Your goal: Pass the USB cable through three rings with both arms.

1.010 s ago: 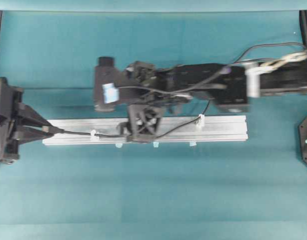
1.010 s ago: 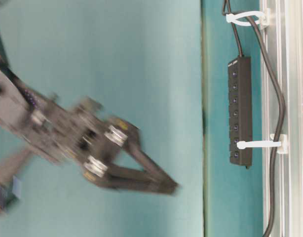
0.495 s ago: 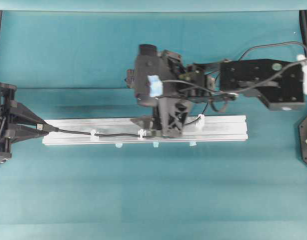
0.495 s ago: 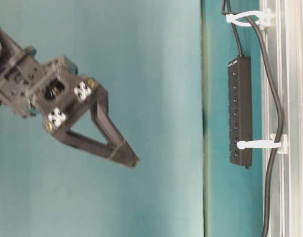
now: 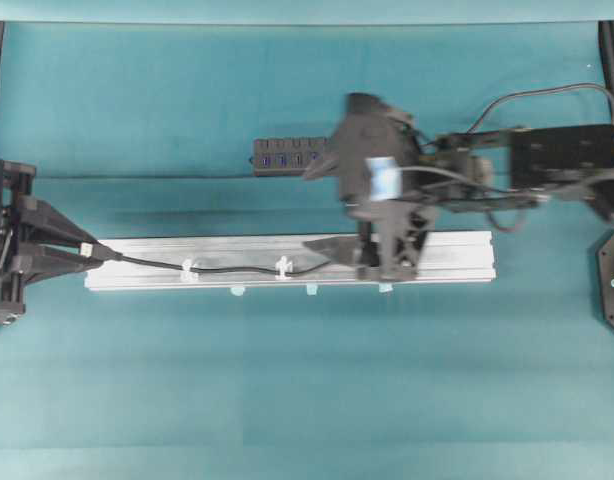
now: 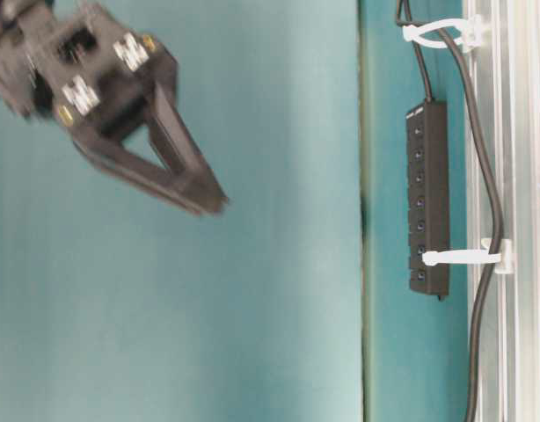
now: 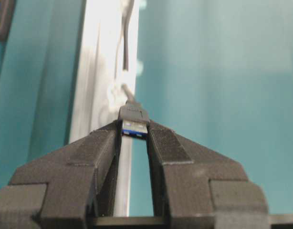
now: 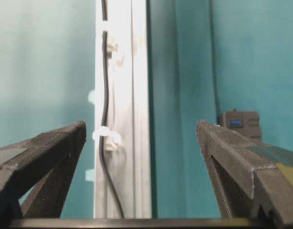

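My two grippers over the silver rail (image 5: 237, 250).
My left gripper (image 7: 134, 136) pinches the USB cable (image 5: 227, 268) plug at the rail's left end; my right gripper (image 8: 141, 131) hangs spread wide.

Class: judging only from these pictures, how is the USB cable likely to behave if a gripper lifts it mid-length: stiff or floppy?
The USB cable probably flops: it curves loosely between rings along the rail. It looks thin, so likely light. Its plug, pinched in the left gripper, seems rigid.

No readable text, label, brand, number or sign shows in any view
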`<state>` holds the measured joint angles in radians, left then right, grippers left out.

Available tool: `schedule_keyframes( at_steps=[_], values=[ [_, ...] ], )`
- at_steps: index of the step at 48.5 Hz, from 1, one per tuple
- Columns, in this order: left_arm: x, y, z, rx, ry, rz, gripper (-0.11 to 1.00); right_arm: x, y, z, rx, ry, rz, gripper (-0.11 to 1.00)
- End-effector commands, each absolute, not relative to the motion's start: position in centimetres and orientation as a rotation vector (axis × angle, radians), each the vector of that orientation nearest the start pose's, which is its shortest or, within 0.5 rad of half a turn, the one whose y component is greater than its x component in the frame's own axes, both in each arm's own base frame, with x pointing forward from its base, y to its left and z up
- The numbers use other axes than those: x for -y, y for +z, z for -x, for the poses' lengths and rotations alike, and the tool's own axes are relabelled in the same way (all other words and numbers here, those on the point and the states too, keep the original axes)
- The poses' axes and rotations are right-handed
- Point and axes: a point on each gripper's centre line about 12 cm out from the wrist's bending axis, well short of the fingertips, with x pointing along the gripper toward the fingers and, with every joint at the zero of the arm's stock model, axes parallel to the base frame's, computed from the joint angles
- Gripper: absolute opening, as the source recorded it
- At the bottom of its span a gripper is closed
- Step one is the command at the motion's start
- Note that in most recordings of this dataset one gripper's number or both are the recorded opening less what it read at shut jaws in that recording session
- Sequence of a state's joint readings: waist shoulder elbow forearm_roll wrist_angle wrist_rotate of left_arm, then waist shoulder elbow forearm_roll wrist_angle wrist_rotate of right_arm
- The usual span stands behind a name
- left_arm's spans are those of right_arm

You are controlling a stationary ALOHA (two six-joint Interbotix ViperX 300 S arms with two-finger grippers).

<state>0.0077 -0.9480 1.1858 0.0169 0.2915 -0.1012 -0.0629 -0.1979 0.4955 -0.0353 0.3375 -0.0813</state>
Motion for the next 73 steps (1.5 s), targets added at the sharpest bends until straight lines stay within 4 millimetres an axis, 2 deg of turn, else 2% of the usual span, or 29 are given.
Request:
schedule_keyframes(
  at_steps=[1,4,7,17,22,73],
  values=[
    [-0.1,23.2,-19.1,-0.489,0.029,0.080,0.18,2.4,29.4,-36.8,-0.543,-0.040,0.100,0.74],
    [-0.1,23.1,-19.1,-0.495,0.030,0.080,0.07,2.5,29.6,-35.8,-0.501,-0.045,0.101,0.70],
    [-0.1,23.1,-19.3,-0.495,0.030,0.082,0.01,2.6,29.7,-34.7,-0.456,-0.052,0.102,0.64],
    [-0.2,23.1,-19.4,-0.490,0.031,0.082,0.01,2.9,30.0,-32.1,-0.359,-0.073,0.090,0.49],
    [-0.2,23.1,-19.4,-0.492,0.031,0.082,0.01,2.9,29.5,-31.5,-0.384,-0.073,0.078,0.48],
    [-0.7,24.3,-19.5,-0.451,0.058,0.090,0.01,3.2,28.7,-31.6,-0.427,-0.081,0.068,0.48]
  ],
)
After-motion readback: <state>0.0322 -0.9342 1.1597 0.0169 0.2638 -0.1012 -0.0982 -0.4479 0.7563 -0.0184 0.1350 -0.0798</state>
